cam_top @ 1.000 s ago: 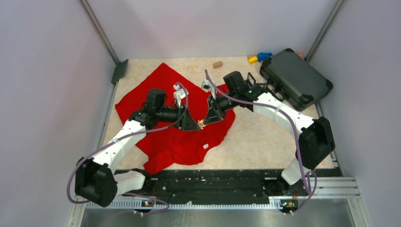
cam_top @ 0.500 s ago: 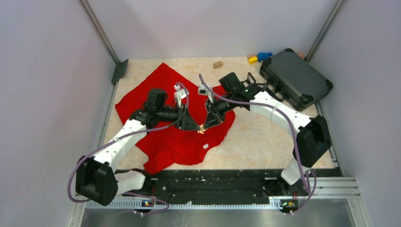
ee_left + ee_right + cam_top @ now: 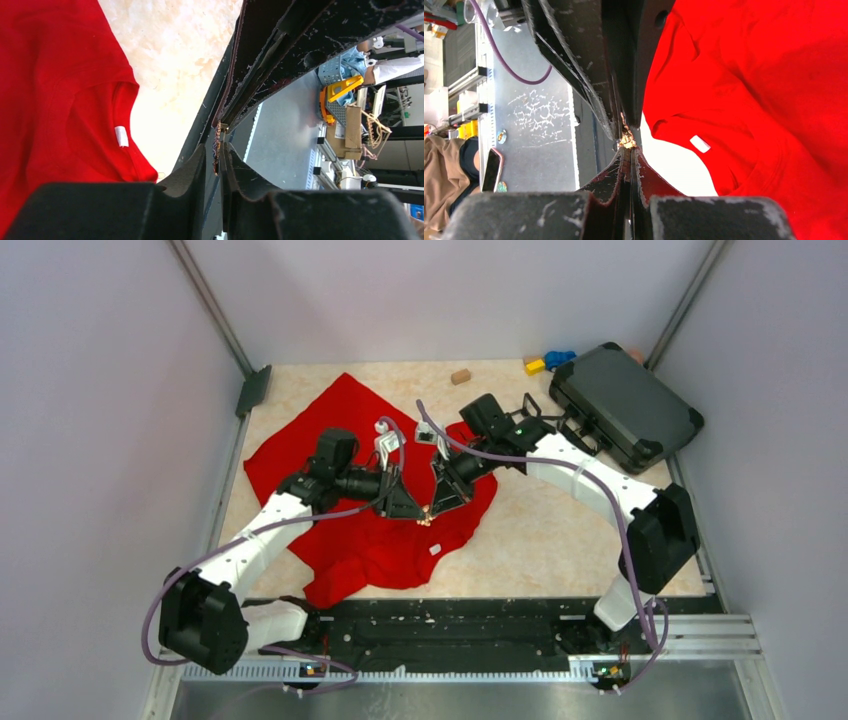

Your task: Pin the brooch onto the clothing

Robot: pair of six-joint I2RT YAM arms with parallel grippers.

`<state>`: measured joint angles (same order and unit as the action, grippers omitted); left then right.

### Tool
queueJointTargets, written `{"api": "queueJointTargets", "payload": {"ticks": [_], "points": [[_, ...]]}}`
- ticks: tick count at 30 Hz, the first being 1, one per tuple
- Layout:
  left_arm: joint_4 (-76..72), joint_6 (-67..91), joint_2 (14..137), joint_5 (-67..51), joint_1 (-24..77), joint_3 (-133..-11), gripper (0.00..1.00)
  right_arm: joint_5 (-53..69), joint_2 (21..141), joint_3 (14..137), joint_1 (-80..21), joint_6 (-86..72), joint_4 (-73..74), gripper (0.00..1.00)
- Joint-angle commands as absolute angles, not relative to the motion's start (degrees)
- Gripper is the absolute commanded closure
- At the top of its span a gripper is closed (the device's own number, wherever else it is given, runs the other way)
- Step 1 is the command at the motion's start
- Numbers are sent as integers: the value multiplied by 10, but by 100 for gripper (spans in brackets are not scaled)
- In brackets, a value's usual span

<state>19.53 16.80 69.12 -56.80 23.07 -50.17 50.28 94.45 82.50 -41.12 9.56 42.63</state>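
The clothing (image 3: 330,540) is a bright red garment spread on the left half of the table, with its white tag (image 3: 435,549) near the front. It also shows in the left wrist view (image 3: 60,100) and the right wrist view (image 3: 764,75). The brooch (image 3: 425,514) is small and gold, and it is held well above the garment's right part. My left gripper (image 3: 412,510) and right gripper (image 3: 432,508) meet tip to tip on it. The right fingers pinch the brooch (image 3: 626,139) tight. In the left wrist view the brooch (image 3: 216,150) sits edge-on between the narrowly spaced left fingers.
A black case (image 3: 625,405) lies at the back right. A small wooden block (image 3: 460,376), a yellow block (image 3: 535,366) and a blue one (image 3: 560,358) sit along the back edge. A black bracket (image 3: 253,390) stands at the back left corner. The beige table (image 3: 560,530) shows to the right of the garment.
Both grippers have shifted a little toward the front with the brooch between them. The right arm has moved only a little and the left wrist has rolled slightly.
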Motion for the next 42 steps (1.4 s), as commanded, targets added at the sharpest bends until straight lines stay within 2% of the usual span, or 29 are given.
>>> {"api": "queueJointTargets", "payload": {"ticks": [1,2,3,7,8,10,11,15,19,25,29,34,42], "points": [[171,161,693,-587,239,-513,87,508,946,854,-423,113,422,100],[172,161,693,-587,240,-513,97,507,945,855,-423,111,422,100],[171,161,691,-586,240,-514,100,503,944,855,-424,107,419,100],[166,159,665,-556,243,-508,100,482,929,848,-424,65,380,100],[163,159,656,-543,242,-506,100,470,918,839,-424,47,358,93],[152,164,632,-517,240,-501,100,437,885,809,-423,-5,299,61],[140,173,622,-507,239,-498,100,415,864,789,-421,-36,265,53],[89,211,590,-449,233,-492,100,394,769,675,-380,-165,53,40],[20,251,547,-435,226,-490,100,369,688,552,-355,-281,-155,33],[-49,273,489,-457,210,-457,100,390,681,426,-356,-440,-475,28],[-80,290,475,-481,208,-435,100,454,748,436,-375,-514,-608,28],[-97,302,474,-500,208,-432,100,463,811,443,-403,-581,-748,28],[-95,301,471,-498,208,-428,100,464,844,445,-406,-601,-772,47]]}}
